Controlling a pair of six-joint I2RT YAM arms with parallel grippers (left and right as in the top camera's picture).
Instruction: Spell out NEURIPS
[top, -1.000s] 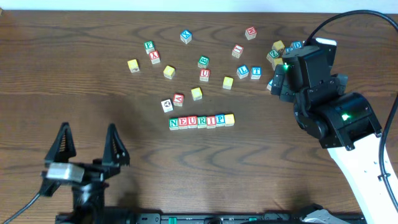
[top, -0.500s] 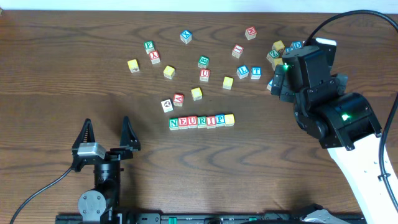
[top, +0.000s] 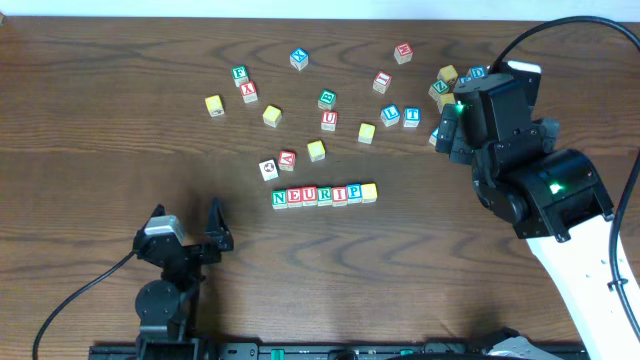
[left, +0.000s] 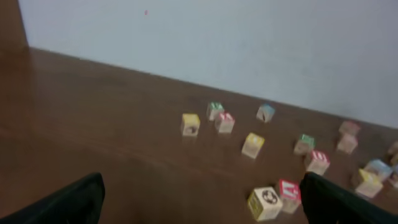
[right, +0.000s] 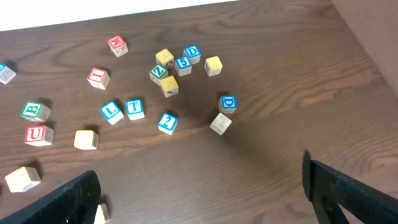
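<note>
On the table (top: 100, 120), NEURIPS cubes (top: 324, 195) form a row.

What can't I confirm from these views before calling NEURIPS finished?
- Overhead: the letter on the yellow-faced last cube of the NEURIPS row is too small to read.
- Left wrist: blurred, so letters on the loose cubes are unreadable; the row does not show.
- Right wrist: none of the row's letters are in the frame.
- Overhead: the right gripper is hidden beneath its own arm.
</note>
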